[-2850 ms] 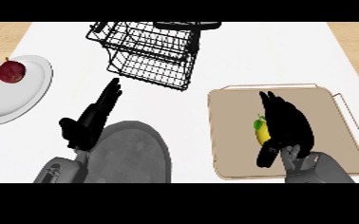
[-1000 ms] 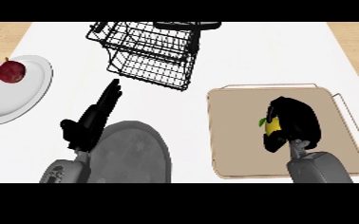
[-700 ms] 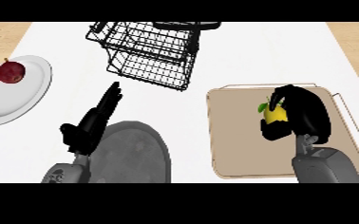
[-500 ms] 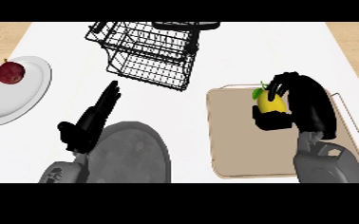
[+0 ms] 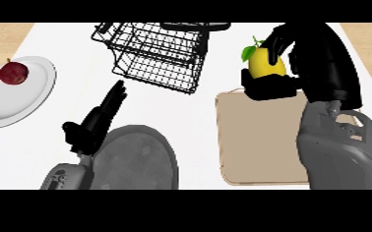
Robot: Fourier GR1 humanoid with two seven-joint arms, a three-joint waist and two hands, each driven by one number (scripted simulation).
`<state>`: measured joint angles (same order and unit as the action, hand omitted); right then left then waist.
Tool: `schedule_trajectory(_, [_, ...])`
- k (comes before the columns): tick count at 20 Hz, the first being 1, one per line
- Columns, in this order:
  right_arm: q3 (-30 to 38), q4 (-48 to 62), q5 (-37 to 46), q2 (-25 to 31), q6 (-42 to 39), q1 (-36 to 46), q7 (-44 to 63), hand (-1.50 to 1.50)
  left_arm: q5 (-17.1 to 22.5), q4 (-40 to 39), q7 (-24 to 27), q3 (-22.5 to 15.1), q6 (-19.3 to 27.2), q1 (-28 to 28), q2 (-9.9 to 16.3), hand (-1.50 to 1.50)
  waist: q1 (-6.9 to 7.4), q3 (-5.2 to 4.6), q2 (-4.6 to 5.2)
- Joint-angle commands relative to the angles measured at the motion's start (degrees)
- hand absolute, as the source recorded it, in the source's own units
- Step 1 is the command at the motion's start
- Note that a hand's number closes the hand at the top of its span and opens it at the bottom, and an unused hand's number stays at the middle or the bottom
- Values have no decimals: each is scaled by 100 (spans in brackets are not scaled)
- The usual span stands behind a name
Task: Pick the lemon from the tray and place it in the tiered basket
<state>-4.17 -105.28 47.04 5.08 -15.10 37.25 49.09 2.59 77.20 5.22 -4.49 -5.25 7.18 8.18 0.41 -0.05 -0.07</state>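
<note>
The right hand (image 5: pixel 305 54) curls around the yellow oval lemon (image 5: pixel 266 63), held upright above the beige tray's (image 5: pixel 254 142) far edge. The black wire tiered basket (image 5: pixel 156 54) lies to its left, nearer the open left hand (image 5: pixel 94 123) than this hand.

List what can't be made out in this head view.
- Lemon: its right side and underside, hidden by the right robot hand curled round it.
- Tray: right edge, hidden by the right forearm.
- Plate: left part, cut off by the picture's edge.
- Left robot hand: palm side, turned away.
</note>
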Motion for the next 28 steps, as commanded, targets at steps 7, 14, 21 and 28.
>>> schedule_trajectory(7, [445, 2508, -68, -500, 484, 2927, 844, 150, -127, 262, -278, -69, 85, 74, -83, 0, 119, 0, 21])
schedule_trajectory(14, [608, 4732, -270, -506, 1599, 4050, 257, 150, -100, -12, -68, -31, -52, 192, -133, 0, 184, -3, 53])
schedule_trajectory(21, [891, 6735, -577, -508, 2207, 4747, -636, 150, -199, -154, -76, -129, -45, 334, -243, 0, 278, -6, 108])
schedule_trajectory(28, [737, 7989, -1034, -508, 2977, 5250, -1117, 150, -223, -89, -21, -201, -172, 352, -222, 0, 528, -14, 166])
